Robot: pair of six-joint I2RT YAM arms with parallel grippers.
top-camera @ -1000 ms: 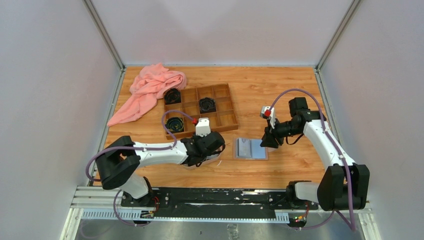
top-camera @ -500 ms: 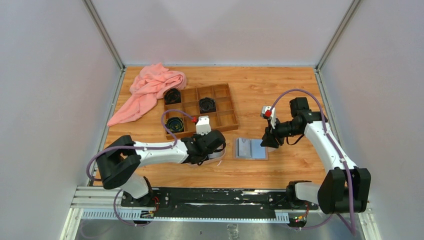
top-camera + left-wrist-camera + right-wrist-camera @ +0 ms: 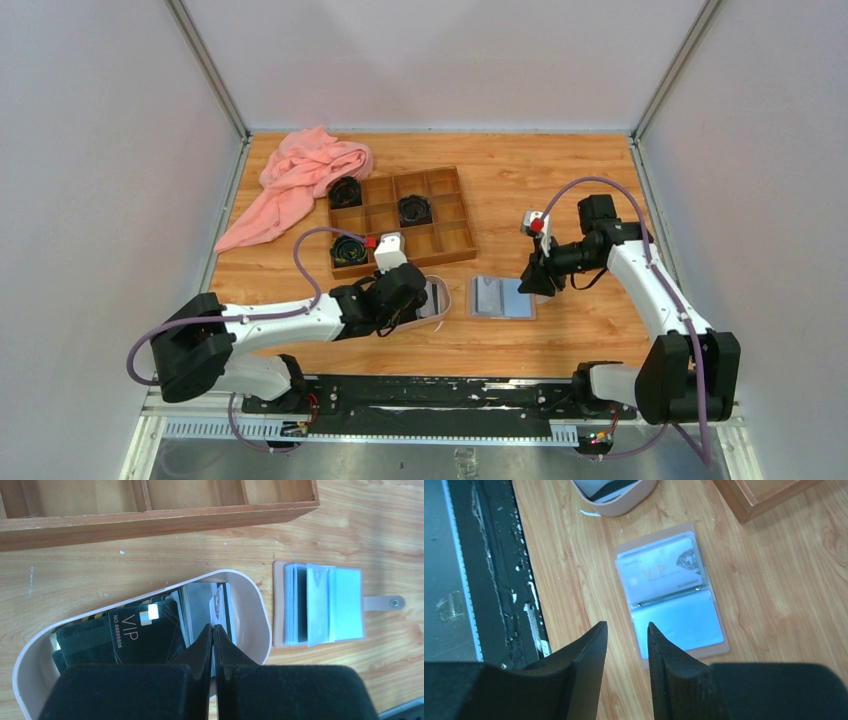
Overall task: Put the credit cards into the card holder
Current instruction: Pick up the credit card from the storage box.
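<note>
The credit cards point(image 3: 145, 627) lie stacked in the oval tray point(image 3: 250, 620), just beside the open card holder point(image 3: 320, 605). Your left gripper point(image 3: 213, 628) is closed over them; the right gripper point(image 3: 626, 630) hovers open. Stacked thin cards may slip or lift doubled.

The whole table point(image 3: 560, 180) is taken in by the top external view, which is set high behind the arm bases at the near edge and faced down toward the far edge. The left wrist view is held close over the near middle and aimed downward past the left gripper point(image 3: 213, 628). The right wrist view is held higher, right of the middle, past the right gripper point(image 3: 626, 625), with the near edge at its left side. The card holder point(image 3: 502, 297) and the oval tray point(image 3: 447, 298) are shared by all three views.
</note>
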